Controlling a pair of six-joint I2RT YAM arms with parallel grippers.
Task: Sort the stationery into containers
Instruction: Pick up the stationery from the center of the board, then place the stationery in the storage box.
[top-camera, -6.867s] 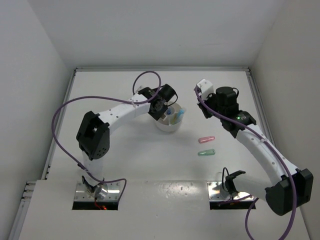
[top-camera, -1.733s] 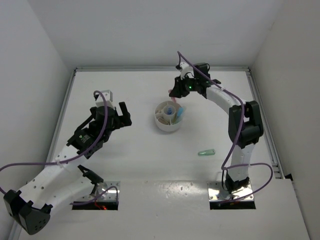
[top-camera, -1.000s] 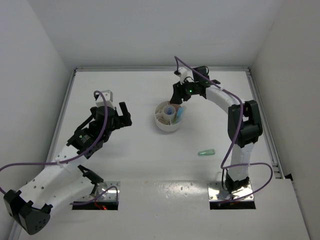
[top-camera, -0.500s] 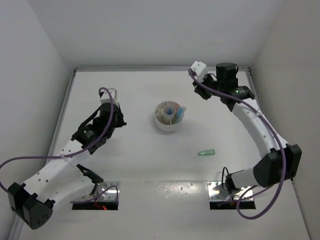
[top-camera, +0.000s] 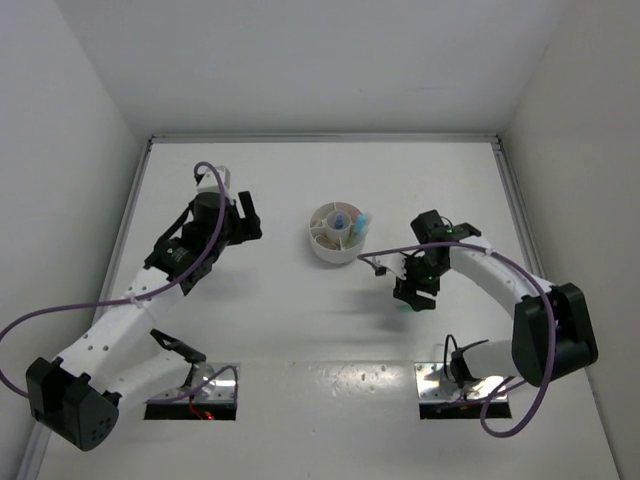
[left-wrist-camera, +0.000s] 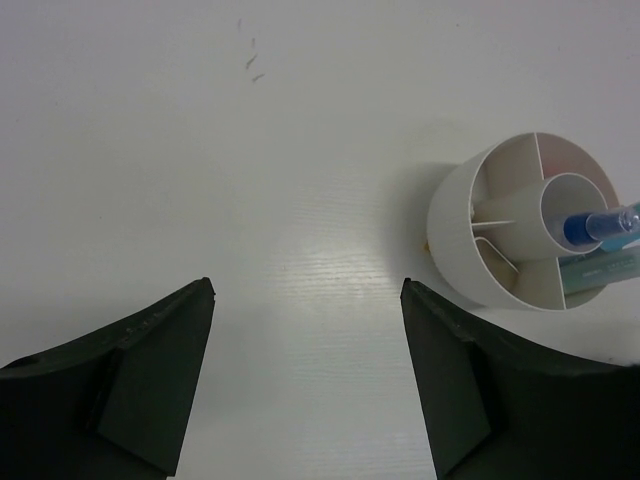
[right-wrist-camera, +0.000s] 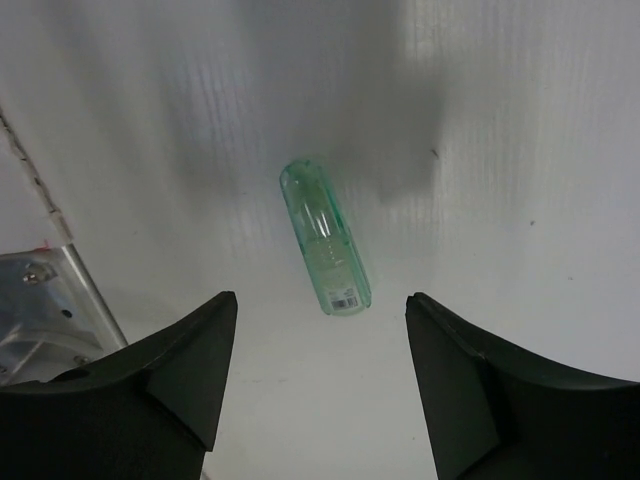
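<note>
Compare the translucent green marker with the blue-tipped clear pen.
Colour: the translucent green marker is green throughout; the blue-tipped clear pen is clear with a blue end. Place: marker outside the round white divided bowl, pen inside it. Pose: marker lies flat; pen leans in the centre compartment. Both are slim and see-through.

Our left arm folds out low to the left at its elbow, then stretches forward and inward in a long diagonal. At its end we hold the left gripper angled forward and down, its two dark fingers spread wide apart. Our right arm bends at an elbow out on the right and reaches back toward the middle, wrist turned down. The right gripper points nearly straight down, jaws likewise standing wide, closed on nothing.
</note>
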